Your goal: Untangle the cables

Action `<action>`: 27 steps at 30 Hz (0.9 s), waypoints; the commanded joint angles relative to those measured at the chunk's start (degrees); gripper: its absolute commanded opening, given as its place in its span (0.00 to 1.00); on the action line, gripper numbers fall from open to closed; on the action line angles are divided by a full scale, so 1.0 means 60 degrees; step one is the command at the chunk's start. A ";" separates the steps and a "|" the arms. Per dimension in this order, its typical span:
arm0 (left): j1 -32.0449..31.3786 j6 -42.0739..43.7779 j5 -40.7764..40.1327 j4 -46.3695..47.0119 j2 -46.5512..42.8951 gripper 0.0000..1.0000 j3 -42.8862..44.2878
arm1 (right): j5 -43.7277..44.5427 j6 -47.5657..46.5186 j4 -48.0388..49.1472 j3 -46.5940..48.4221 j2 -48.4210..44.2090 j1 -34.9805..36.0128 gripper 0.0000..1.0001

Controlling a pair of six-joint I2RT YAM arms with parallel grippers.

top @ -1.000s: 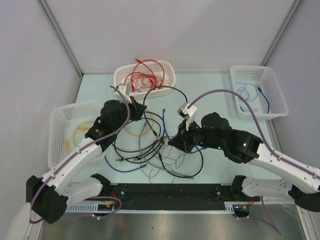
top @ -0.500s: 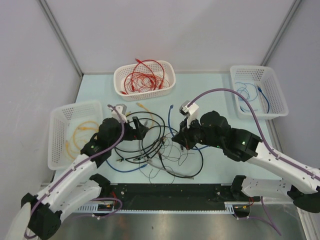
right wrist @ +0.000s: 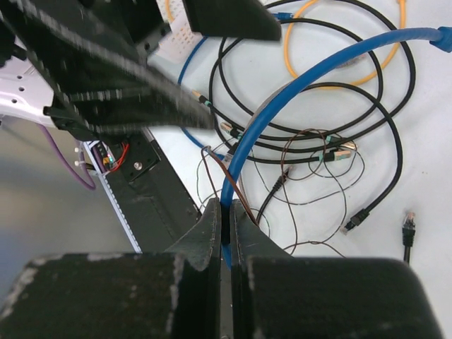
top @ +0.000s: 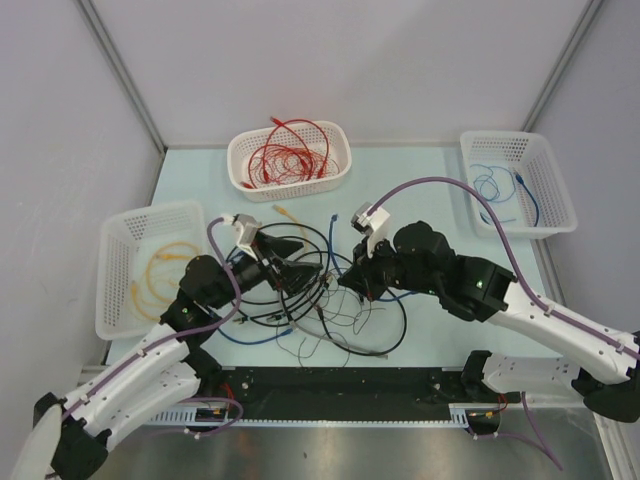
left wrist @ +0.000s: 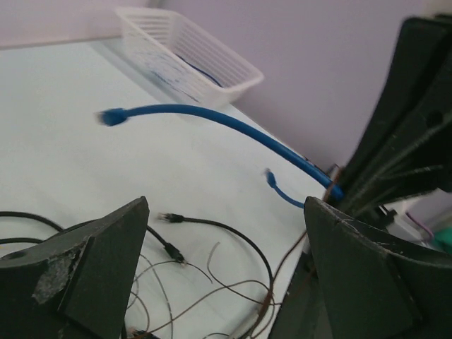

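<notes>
The cables (top: 330,300) lie tangled mid-table: black loops, thin brown wires, blue pieces. My right gripper (top: 346,282) is shut on a blue cable (right wrist: 296,85) that arches up from its jaws (right wrist: 226,227) to a free plug end (top: 341,214). A thin brown wire (right wrist: 233,180) crosses the same jaws. My left gripper (top: 305,262) is open just left of the right one, above the black loops (top: 300,240). In the left wrist view the blue cable (left wrist: 212,120) arches beyond the open gripper (left wrist: 226,247), with a black cable (left wrist: 236,233) on the table between its fingers.
A white basket (top: 240,150) with red cables stands at the back, a basket (top: 555,190) with blue cables at the right, and a basket (top: 115,250) with yellow cables at the left. A yellow cable (top: 286,213) lies loose behind the tangle.
My left gripper has opened, dropped the black cable it held up near the red basket, and swung forward and right over the tangle. The right gripper has barely moved.
</notes>
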 commanded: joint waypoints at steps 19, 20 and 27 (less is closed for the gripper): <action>-0.1396 0.1018 0.0917 0.0887 -0.0026 0.99 -0.0047 | 0.0017 0.0216 0.0564 0.0078 0.0117 0.0282 0.00; -0.1381 0.0945 0.1136 0.0917 -0.0026 0.99 -0.0061 | 0.0017 0.0202 0.0579 0.0078 0.0102 0.0311 0.00; -0.1586 -0.0096 0.1768 0.2088 0.0280 0.97 -0.0574 | 0.0120 0.0362 0.0754 0.0078 0.0132 0.0312 0.00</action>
